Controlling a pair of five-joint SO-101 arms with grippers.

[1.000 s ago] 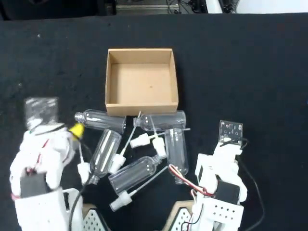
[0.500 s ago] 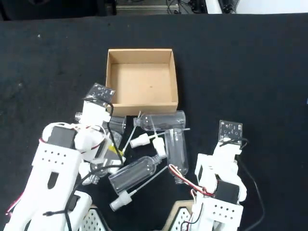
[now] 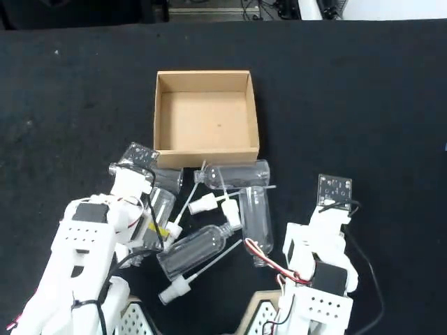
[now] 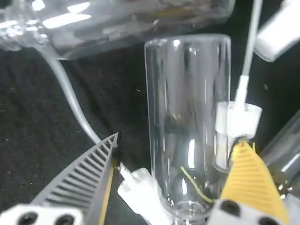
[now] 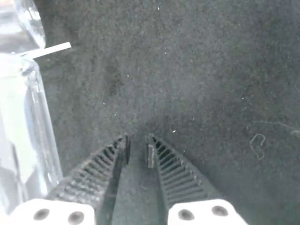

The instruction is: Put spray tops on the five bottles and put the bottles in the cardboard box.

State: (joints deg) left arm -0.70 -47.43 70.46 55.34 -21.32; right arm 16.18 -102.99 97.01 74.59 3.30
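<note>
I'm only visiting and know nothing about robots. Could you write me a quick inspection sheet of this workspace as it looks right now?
Surface: black cloth table, flat.
Job's things: cardboard box open, nothing inside; five clear bottles lying on their sides in a heap on the arms' side of it; white spray tops loose among them.
Clutter: nothing seen.
Grippers: left gripper open, astride one bottle; right gripper with jaws nearly together, holding nothing, over bare cloth.
Cables: red and white wires on the right arm; black cable beside it.
Surroundings: dark equipment and cords beyond the table's far edge.
</note>
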